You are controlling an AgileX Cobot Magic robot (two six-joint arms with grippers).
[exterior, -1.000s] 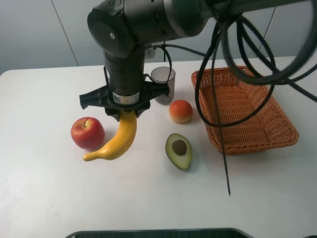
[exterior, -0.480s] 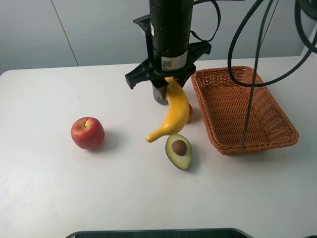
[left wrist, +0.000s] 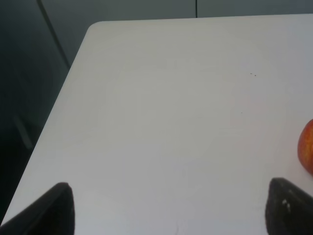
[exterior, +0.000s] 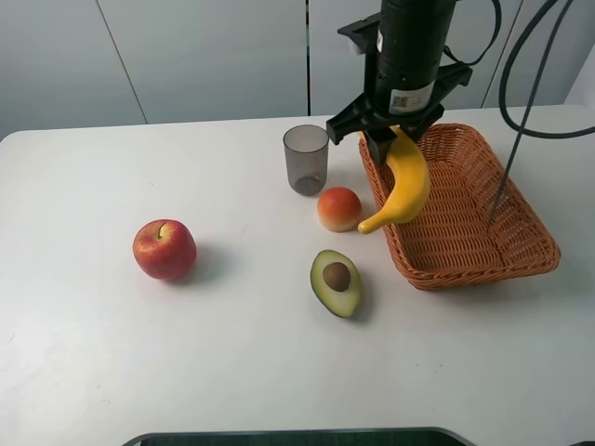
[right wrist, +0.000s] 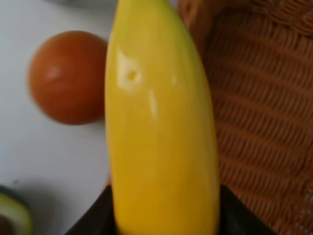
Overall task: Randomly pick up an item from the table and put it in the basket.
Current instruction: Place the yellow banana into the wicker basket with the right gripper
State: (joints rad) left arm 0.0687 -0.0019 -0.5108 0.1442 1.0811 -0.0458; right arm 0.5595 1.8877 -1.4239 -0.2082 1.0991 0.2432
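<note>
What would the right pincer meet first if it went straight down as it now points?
The right pincer, shut on the banana, points down. The banana's tip would probably meet the basket first, at or just inside its left wall. Depth is unclear, so rim or floor cannot be settled.

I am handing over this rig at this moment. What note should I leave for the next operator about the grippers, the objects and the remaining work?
Right gripper: shut on the banana, held by its upper end, in the air.
Left gripper: open, empty, over the table.
Banana: hangs above the left rim of the basket; its lower tip seems to be outside the rim. The basket holds nothing.
Done: pick-up and lift.
Left: move further over the basket, lower, release.
</note>
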